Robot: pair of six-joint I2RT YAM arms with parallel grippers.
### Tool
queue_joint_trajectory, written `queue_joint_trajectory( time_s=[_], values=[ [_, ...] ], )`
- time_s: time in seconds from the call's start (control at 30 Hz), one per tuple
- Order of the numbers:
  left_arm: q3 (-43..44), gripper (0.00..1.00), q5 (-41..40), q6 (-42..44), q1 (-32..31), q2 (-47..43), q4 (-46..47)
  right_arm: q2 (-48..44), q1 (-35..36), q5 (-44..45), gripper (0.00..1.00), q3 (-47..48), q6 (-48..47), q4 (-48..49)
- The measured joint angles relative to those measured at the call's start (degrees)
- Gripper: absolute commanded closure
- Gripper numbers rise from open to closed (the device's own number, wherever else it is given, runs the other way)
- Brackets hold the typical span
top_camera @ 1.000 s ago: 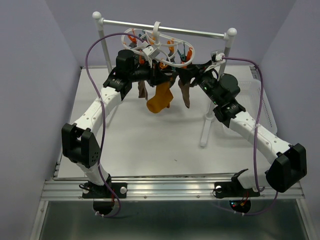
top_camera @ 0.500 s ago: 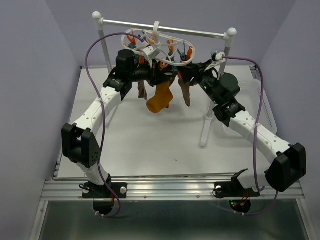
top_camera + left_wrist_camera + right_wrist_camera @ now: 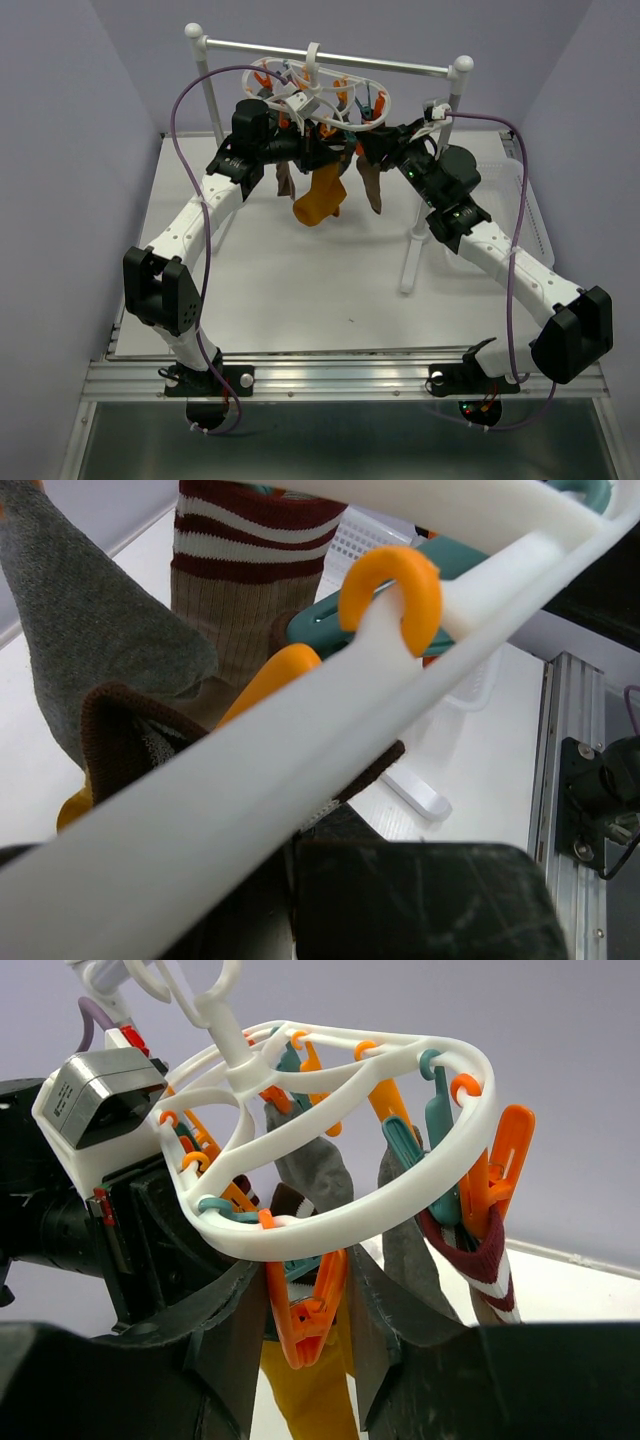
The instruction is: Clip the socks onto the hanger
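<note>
Very little has changed in the last second. From above, the right gripper (image 3: 368,148) has barely moved at the white plastic oval ring hanger with orange and teal clips (image 3: 318,95), and the ring has not visibly tipped. The left gripper (image 3: 318,150) stays where it was under the near side of the ring. The hanger still hangs by its hook from the white two-post rack with the metal crossbar (image 3: 400,67), above the far part of the table (image 3: 300,280).

The socks have not moved. The mustard-orange sock (image 3: 320,200) hangs below the middle of the ring with a dark brown sock (image 3: 372,190) to its right and another dark one (image 3: 285,180) to its left. All of them are off the table.

In the right wrist view, the jaws stand apart on either side of a single orange clip (image 3: 305,1310) on the ring's near rim. They have just closed on its sides and press on it. The mustard-orange sock shows just under that clip. A cream sock with dark red stripes (image 3: 490,1270) is pinched in another orange clip further right.

The left wrist view is filled by the white rim crossing close to the lens, with a grey sock (image 3: 90,630) behind it. The left gripper is closed, but whether it holds anything cannot be told.

This looks like the squeezing of one clip rather than a finished step, since no further sock has been clipped.
</note>
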Motion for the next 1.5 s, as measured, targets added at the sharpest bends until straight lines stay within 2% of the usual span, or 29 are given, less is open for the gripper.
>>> queue_joint_trajectory(
  time_s=[0.07, 0.3, 0.4, 0.5, 0.6, 0.67, 0.7, 0.77, 0.93, 1.1, 1.5],
  values=[
    [0.0, 1.00, 0.0, 0.0, 0.0, 0.0, 0.0, 0.0, 0.0, 0.0, 0.99, 0.0, 0.0, 0.0],
    [0.0, 1.00, 0.0, 0.2, 0.0, 0.0, 0.0, 1.4, 0.0, -0.4, 0.99, 2.2, 0.7, -0.8],
    [0.0, 1.00, 0.0, 0.4, 0.0, 0.0, 0.0, 2.2, 0.0, -1.3, 0.86, 3.5, 1.3, -2.2],
    [0.0, 1.00, 0.0, 0.5, 0.0, 0.0, 0.0, 2.6, 0.0, -1.6, 0.78, 4.2, 1.8, -3.3],
    [0.0, 1.00, 0.0, 0.7, 0.0, 0.0, 0.0, 2.6, 0.0, -1.5, 0.78, 4.2, 2.2, -3.5],
    [0.0, 1.00, 0.0, 0.7, 0.0, 0.0, 0.0, 2.6, 0.0, -1.5, 0.74, 4.2, 2.4, -3.6],
    [0.0, 1.00, 0.0, 0.7, 0.0, 0.0, 0.0, 2.6, 0.0, -1.4, 0.69, 4.2, 2.6, -3.7],
    [0.0, 1.00, 0.0, 0.9, 0.0, 0.0, 0.0, 2.6, 0.0, -1.1, 0.68, 4.2, 2.7, -3.8],
    [0.0, 1.00, 0.0, 0.9, 0.0, 0.0, 0.0, 2.6, 0.0, -0.3, 0.52, 4.2, 3.0, -4.1],
    [0.0, 1.00, 0.0, 0.9, 0.0, 0.0, -0.2, 2.5, 0.0, 0.8, 0.48, 4.2, 3.5, -5.7],
    [0.0, 1.00, 0.0, 0.9, 0.0, 0.0, -0.2, 2.5, 0.0, 1.7, 0.48, 4.2, 3.4, -6.9]
  ],
)
